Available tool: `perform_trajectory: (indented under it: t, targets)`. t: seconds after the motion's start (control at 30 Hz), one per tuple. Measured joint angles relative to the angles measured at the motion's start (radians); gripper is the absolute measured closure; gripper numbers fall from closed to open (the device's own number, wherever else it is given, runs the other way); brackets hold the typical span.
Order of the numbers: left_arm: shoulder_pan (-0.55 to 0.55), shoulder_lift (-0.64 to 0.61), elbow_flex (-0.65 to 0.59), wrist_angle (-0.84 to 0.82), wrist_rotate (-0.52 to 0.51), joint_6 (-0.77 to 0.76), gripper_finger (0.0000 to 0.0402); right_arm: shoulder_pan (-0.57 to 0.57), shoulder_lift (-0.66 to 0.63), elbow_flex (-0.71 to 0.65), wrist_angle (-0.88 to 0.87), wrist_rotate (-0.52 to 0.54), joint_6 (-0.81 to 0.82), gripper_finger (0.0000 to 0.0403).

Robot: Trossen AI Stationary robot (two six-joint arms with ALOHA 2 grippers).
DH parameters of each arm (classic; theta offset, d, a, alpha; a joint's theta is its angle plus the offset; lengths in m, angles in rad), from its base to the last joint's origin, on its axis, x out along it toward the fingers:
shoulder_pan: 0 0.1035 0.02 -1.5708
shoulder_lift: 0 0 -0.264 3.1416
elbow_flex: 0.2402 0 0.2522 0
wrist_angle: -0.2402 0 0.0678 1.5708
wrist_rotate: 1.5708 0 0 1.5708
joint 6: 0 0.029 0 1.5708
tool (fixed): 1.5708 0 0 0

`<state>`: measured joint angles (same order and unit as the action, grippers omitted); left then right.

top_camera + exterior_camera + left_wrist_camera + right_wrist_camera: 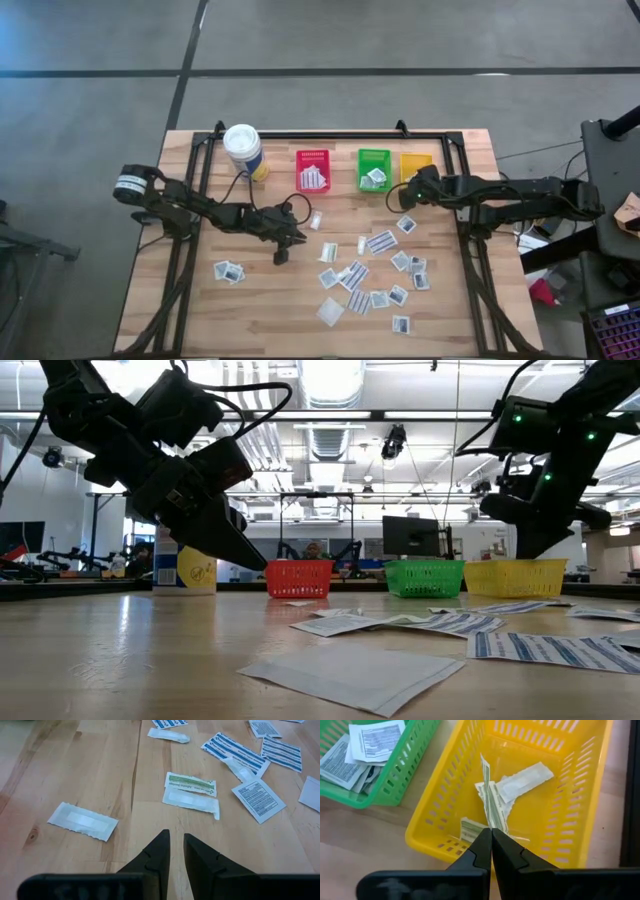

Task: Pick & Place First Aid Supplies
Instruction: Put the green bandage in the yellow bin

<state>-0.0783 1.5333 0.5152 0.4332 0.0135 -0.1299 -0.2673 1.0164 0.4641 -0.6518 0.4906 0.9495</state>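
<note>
Several small white packets [352,275] lie loose on the wooden table, some with blue stripes. My left gripper [176,840] hovers over bare wood at the centre left [279,257], its fingers a narrow gap apart with nothing between them. A white bandage packet [82,821] and a green-printed one [191,782] lie flat ahead of it. My right gripper [491,834] is over the near rim of the yellow bin [427,842], shut on a thin green-and-white packet [489,795]. More packets [525,780] lie in that bin. My right gripper pinches the near end [492,824] of the green-and-white packet between its two fingertips. It slants down from the table's right side. The packet shows edge-on and reaches out from the fingers over the inside of the yellow bin, above the packets lying there.
A red bin [313,170], a green bin [373,168] with printed packets and the yellow bin [416,163] stand in a row at the far edge. A white canister with a yellow label [243,150] stands far left. Black frame rails run along both table sides.
</note>
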Motion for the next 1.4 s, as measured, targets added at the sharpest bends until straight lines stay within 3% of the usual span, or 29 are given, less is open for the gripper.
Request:
perform_trajectory:
  t: [0.57,1.17,1.4]
  targets:
    - [0.0,0.0,0.0,0.0,0.0,0.0,0.0337,0.0,0.0,0.0,0.005,0.005,-0.033,0.0392]
    - [0.0,0.0,0.0,0.0,0.0,0.0,0.0337,0.0,-0.018,0.016,0.003,0.026,-0.037,0.0296]
    - [0.0,0.0,0.0,0.0,-0.009,-0.006,0.0337,0.001,-0.028,0.119,0.005,-0.087,-0.078,0.0291]
